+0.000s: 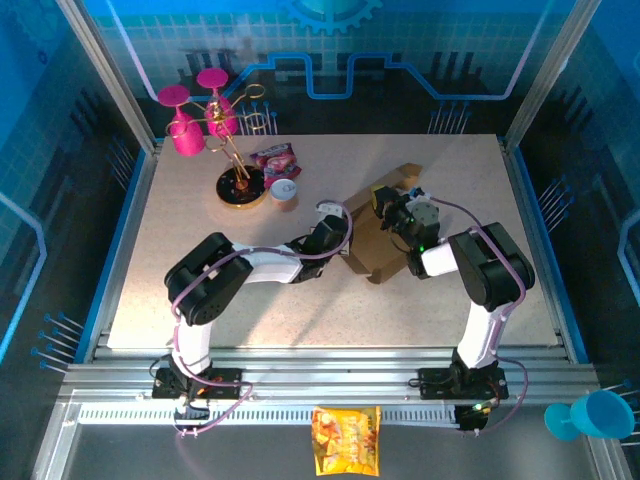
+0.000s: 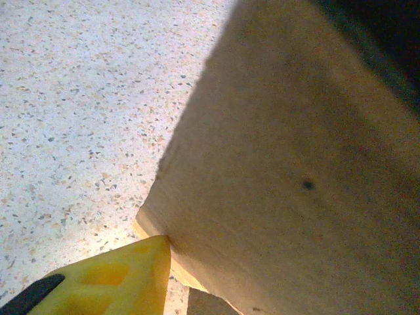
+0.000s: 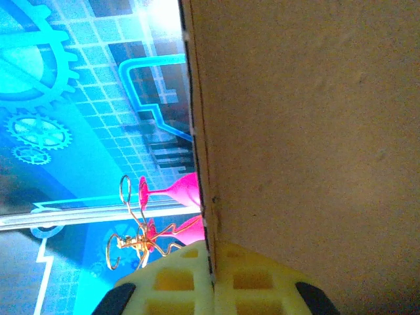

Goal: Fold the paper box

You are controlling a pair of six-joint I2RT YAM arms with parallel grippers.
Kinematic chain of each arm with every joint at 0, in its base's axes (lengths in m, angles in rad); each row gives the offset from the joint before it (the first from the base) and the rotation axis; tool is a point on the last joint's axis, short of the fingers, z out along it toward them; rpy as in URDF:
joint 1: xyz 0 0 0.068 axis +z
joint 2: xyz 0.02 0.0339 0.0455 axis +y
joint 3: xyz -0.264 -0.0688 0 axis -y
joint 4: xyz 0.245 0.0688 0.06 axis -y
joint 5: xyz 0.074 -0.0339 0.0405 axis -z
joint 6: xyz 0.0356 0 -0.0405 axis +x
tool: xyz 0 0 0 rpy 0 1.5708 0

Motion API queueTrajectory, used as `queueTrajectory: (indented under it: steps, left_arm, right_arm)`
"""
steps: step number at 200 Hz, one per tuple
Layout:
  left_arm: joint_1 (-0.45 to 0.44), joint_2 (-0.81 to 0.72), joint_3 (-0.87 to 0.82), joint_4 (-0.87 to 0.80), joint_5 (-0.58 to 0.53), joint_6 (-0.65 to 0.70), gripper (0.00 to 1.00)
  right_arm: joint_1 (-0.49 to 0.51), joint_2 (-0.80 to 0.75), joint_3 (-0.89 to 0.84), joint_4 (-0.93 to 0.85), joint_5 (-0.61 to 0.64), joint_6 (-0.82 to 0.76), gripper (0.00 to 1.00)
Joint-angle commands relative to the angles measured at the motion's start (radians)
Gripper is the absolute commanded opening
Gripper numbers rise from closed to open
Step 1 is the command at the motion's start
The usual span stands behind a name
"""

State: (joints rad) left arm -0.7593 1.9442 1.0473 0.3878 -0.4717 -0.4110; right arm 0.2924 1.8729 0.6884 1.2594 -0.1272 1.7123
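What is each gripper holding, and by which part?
The right gripper pinches the paper box by a panel's thin edge. The left gripper touches a box corner; whether it grips cannot be told.

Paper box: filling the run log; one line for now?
paper box: partly folded, on table | right gripper: shut on its edge | left gripper: at its corner, grip unclear

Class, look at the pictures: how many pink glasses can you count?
2. Both hang on the gold wire rack at the far left of the table: the left pink glass beside the right pink glass. None looks hidden.
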Motion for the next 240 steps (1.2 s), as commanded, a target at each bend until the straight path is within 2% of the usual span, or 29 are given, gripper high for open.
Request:
queueTrajectory:
  steps: [1,13,30,69,113,140,181,202,240]
  left_arm:
    - [0.001,0.018,0.045,0.047,-0.072,-0.026,0.47]
    - [0.003,0.021,0.051,0.048,-0.089,-0.031,0.52]
    - [0.01,0.028,0.05,0.058,-0.097,-0.032,0.51]
    - [0.032,0.04,0.045,0.095,-0.097,-0.026,0.4]
    - [0.058,0.034,0.044,0.115,-0.1,-0.018,0.33]
    - [0.079,0.032,0.042,0.142,-0.068,-0.029,0.3]
    - [0.125,0.043,0.049,0.194,0.016,-0.056,0.39]
    - [0.143,0.054,0.067,0.205,0.047,-0.055,0.39]
    - [0.161,0.071,0.102,0.212,0.07,-0.048,0.28]
  right_arm:
    - [0.012,0.014,0.016,-0.033,-0.018,0.013,0.0]
    - [0.013,0.015,0.02,-0.046,-0.017,0.015,0.0]
    - [0.015,0.015,0.03,-0.064,-0.012,0.017,0.0]
    - [0.02,0.015,0.071,-0.138,-0.006,0.017,0.0]
    - [0.046,0.004,0.133,-0.286,0.024,0.017,0.0]
    - [0.066,-0.004,0.169,-0.382,0.051,0.009,0.0]
    - [0.086,0.018,0.212,-0.441,0.102,0.013,0.0]
    - [0.094,0.041,0.247,-0.47,0.112,0.02,0.0]
    - [0.115,0.042,0.301,-0.561,0.154,0.013,0.0]
